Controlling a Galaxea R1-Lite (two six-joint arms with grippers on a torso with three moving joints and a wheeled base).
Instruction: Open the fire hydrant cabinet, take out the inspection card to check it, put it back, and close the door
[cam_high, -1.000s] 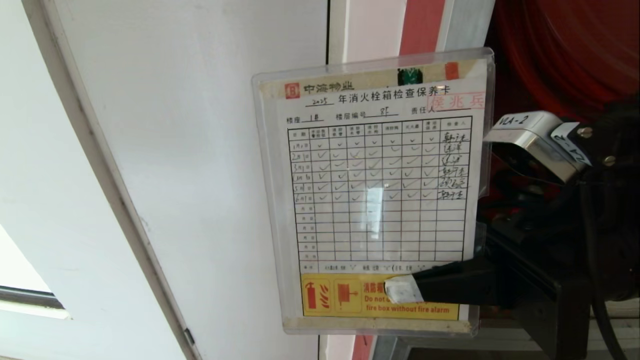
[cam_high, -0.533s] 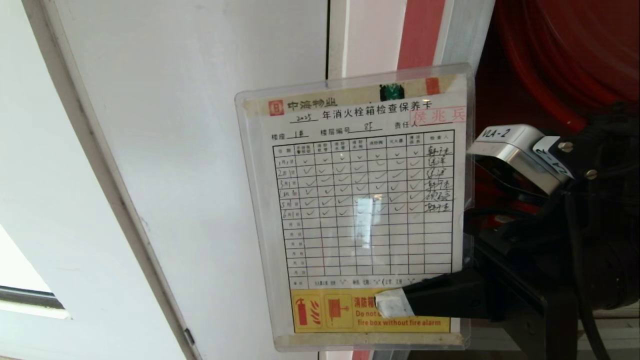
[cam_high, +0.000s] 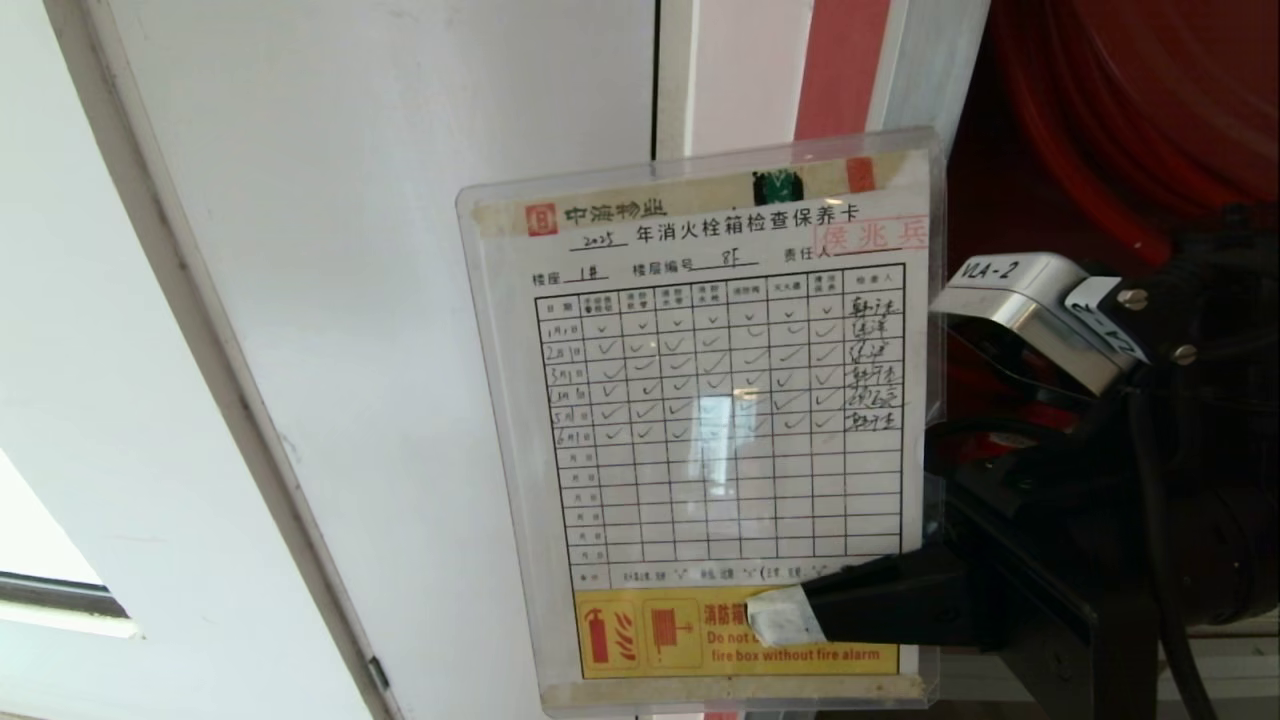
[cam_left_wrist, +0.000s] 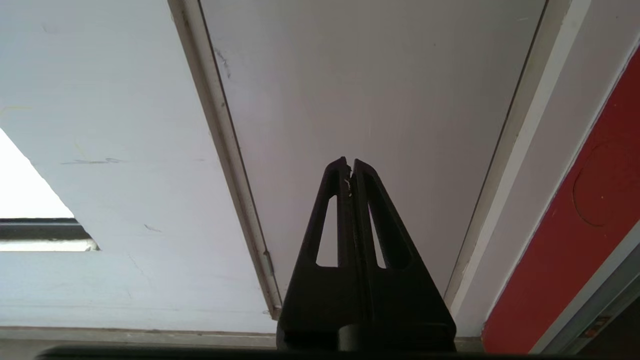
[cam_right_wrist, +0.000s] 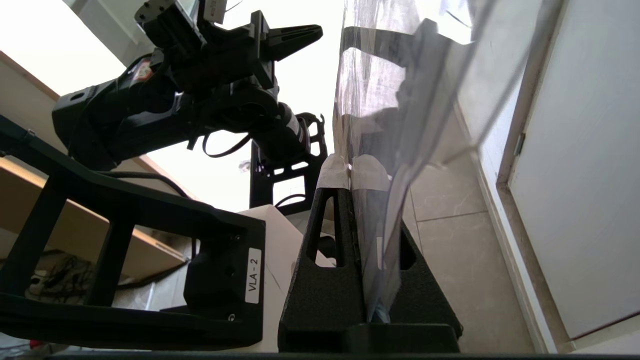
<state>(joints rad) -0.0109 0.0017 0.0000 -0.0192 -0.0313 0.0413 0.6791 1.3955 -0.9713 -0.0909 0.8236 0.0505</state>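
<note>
The inspection card, a white sheet with a ticked table and a yellow strip at its foot, sits in a clear sleeve held upright close before the head camera. My right gripper is shut on its lower right part, and one taped fingertip lies across the yellow strip. From the right wrist the sleeve rises from between the shut fingers of the right gripper. Behind the card at the right is the fire hydrant cabinet's red interior. The door is in view. My left gripper is parked, shut and holding nothing.
A plain white door fills the left behind the card, next to a silver and red frame strip. The right arm's wrist with its silver camera block is at the right. Tiled floor lies below.
The card, held in my right gripper, has shifted a little to the left and downward in the head view. The left arm has not moved.
</note>
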